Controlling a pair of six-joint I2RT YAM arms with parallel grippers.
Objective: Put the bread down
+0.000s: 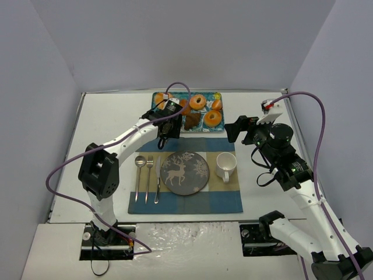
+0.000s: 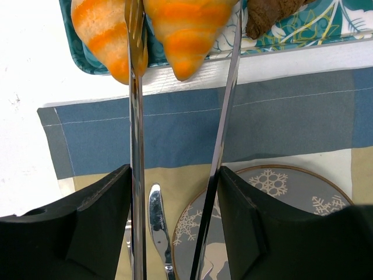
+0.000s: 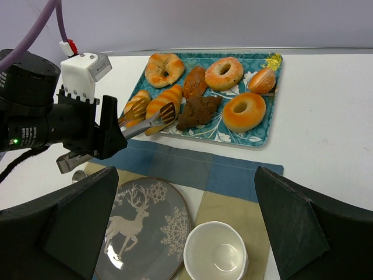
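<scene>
My left gripper (image 1: pixel 162 133) (image 2: pixel 175 175) is shut on metal tongs (image 2: pixel 224 116) (image 3: pixel 145 122). The tongs point at the teal bread tray (image 1: pixel 156 95) (image 3: pixel 262 133). Their two arms are spread on either side of an orange striped croissant (image 2: pixel 186 29) (image 3: pixel 163 102) that lies at the tray's near left edge. A second croissant (image 2: pixel 102 35) (image 3: pixel 137 102) lies just left of it. The grey deer plate (image 1: pixel 185 172) (image 3: pixel 145 227) sits empty on the placemat, below the tongs. My right gripper (image 1: pixel 239 129) (image 3: pixel 186 192) is open and empty above the cup.
The tray also holds bagels (image 1: pixel 198 102) and dark brown pastries (image 1: pixel 191 121). A white cup (image 1: pixel 226 165) stands right of the plate. A spoon (image 1: pixel 139 175), fork (image 1: pixel 148 175) and knife (image 1: pixel 157 178) lie left of it on the blue and tan placemat (image 1: pixel 221 195).
</scene>
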